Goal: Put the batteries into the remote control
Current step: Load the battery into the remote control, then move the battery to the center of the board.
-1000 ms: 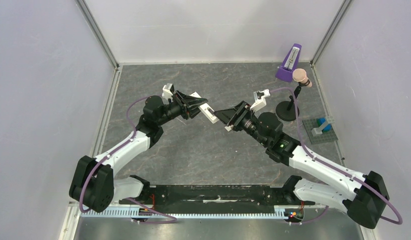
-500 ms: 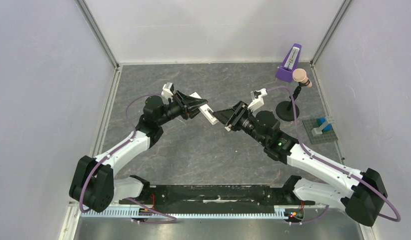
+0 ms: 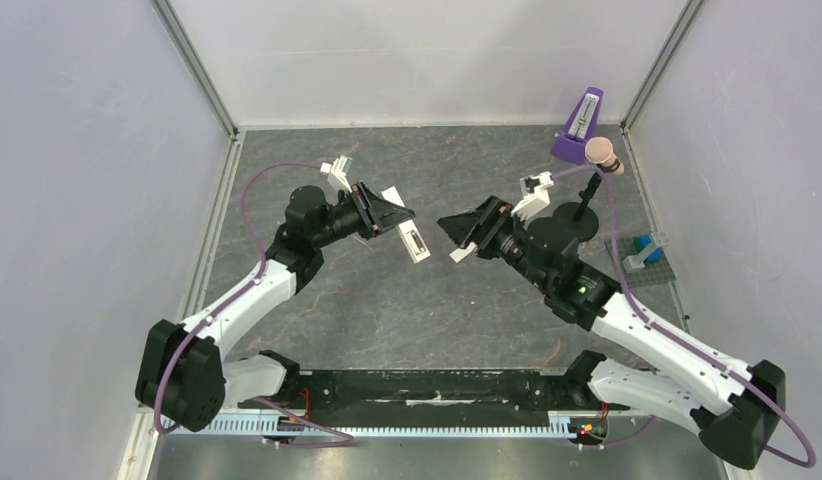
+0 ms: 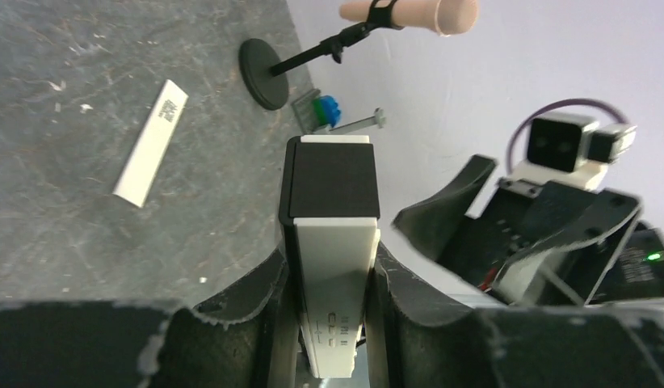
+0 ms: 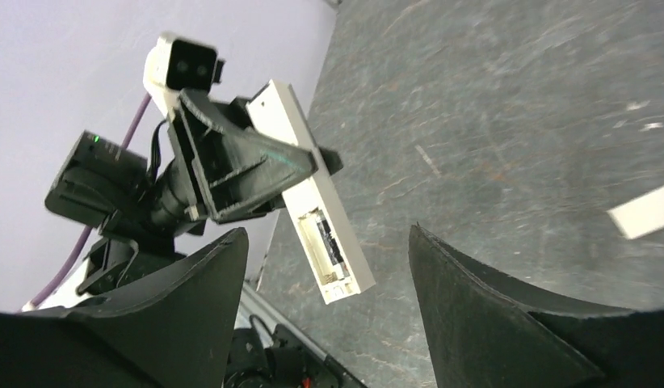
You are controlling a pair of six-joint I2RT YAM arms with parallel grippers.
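A grey, stone-patterned table (image 3: pixel 427 300) fills the floor of a pale-walled enclosure. A purple metronome (image 3: pixel 577 125) sits in its far right corner, and a black stand (image 3: pixel 575 220) with a round base is nearby along the right side. Above the middle of the table, clear of the surface, the left gripper (image 3: pixel 395 212) is clenched on the white remote control (image 3: pixel 414 242), its fingers pressing the two long sides. The free end juts toward the other arm. The right gripper (image 3: pixel 459 235) faces that end from just beside it, jaws spread wide with nothing between them. From the right wrist, the remote's dark recess (image 5: pixel 322 238) is uncovered and turned toward that gripper. A dark battery with pale lines sits along one side inside, but the other side is still empty. No loose batteries show anywhere on the table. The thin white cover (image 4: pixel 151 143) lies flat on the table near the stand's base, well apart from the remote. Judged from this, the loading itself looks only part done. What seems left is loading another battery, picking up the cover and closing the back.
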